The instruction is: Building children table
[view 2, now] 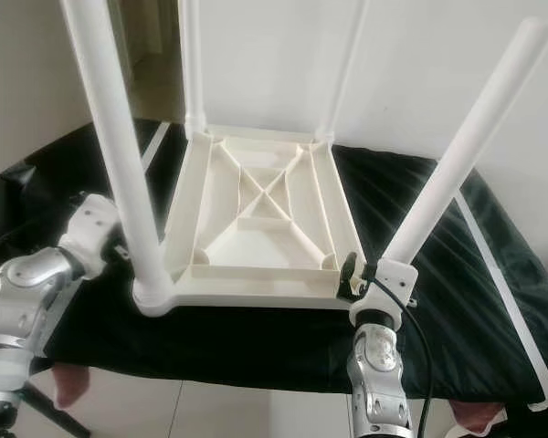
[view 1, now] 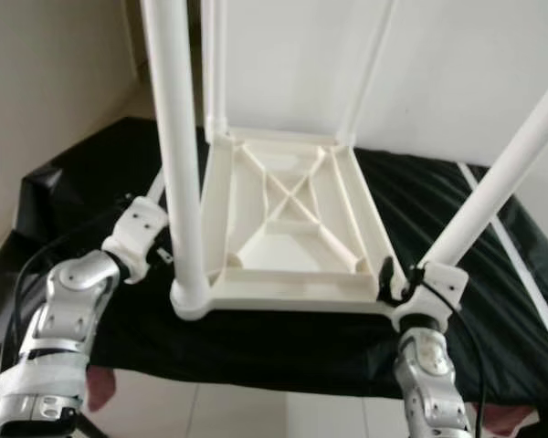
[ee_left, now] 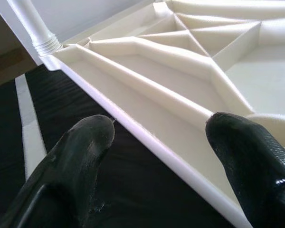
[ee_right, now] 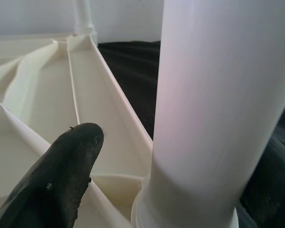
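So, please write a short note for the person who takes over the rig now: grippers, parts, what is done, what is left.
Left gripper: open, fingers astride the left rim of the tabletop, not closed on it.
Right gripper: at the base of the near right leg; one finger shows beside the leg; grip unclear.
Tabletop lies upside down on the black cloth.
Done: all four legs stand in their corners; near left leg is upright.
Left: probably seat or tighten the near right leg.
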You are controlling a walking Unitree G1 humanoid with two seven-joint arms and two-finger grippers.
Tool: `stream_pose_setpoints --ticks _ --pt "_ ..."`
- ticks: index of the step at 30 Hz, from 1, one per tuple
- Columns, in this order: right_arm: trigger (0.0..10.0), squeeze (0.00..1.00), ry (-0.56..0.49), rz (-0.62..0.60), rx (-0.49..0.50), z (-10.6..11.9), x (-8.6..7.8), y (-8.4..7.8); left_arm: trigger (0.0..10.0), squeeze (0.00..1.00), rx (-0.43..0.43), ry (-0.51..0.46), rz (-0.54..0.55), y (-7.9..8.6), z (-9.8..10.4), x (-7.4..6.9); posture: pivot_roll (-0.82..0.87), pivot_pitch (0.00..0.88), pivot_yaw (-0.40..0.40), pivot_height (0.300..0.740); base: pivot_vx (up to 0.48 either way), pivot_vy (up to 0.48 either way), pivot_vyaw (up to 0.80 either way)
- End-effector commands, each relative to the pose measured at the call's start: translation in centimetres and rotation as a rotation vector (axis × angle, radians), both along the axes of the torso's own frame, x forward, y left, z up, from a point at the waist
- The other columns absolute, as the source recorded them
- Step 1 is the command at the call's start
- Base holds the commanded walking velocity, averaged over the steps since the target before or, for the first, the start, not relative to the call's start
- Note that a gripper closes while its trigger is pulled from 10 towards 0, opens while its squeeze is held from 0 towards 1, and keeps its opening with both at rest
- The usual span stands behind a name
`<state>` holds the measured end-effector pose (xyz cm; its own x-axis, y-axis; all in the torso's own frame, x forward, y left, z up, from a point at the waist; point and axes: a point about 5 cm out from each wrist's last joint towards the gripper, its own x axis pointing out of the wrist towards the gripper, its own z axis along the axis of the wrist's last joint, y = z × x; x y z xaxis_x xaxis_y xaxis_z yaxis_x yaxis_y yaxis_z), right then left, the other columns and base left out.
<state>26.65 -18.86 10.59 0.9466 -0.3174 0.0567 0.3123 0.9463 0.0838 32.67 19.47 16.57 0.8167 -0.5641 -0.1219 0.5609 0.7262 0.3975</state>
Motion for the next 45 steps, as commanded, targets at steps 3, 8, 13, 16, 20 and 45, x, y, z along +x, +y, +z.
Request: stream_pose_setpoints --ticks 3,8,13,16,20,45 --pt "10.0 0.00 0.017 -0.031 -0.013 -0.4 -0.1 -0.7 10.0 0.00 -0.050 0.012 -0.128 -3.1 -0.5 -0.6 0.03 0.000 -0.067 0.740 0.000 0.000 0.00" --pt "10.0 0.00 0.030 -0.107 -0.025 -0.6 -0.1 -2.5 10.0 0.00 -0.086 0.057 -0.290 -6.6 -1.7 -2.4 0.02 0.000 -0.059 0.740 0.000 0.000 0.00" --pt "10.0 0.00 0.031 -0.123 -0.031 -0.5 0.0 -3.3 10.0 0.00 -0.096 0.092 -0.385 -8.5 -2.4 -3.7 0.02 0.000 -0.055 0.740 0.000 0.000 0.00" --pt "10.0 0.00 0.032 -0.131 -0.036 -0.5 0.2 -3.7 10.0 0.00 -0.101 0.107 -0.428 -9.3 -2.7 -4.4 0.02 0.000 -0.053 0.740 0.000 0.000 0.00" --pt "10.0 0.00 0.035 -0.137 -0.048 -0.4 0.5 -4.3 10.0 0.00 -0.120 0.138 -0.475 -10.2 -2.9 -5.2 0.02 0.000 -0.057 0.740 0.000 0.000 0.00" --pt "10.0 0.00 0.045 -0.323 -0.062 -0.7 0.2 -6.3 10.0 0.00 -0.160 0.173 -0.610 -13.5 -2.1 -7.9 0.03 0.000 -0.075 0.740 0.000 0.000 0.00"
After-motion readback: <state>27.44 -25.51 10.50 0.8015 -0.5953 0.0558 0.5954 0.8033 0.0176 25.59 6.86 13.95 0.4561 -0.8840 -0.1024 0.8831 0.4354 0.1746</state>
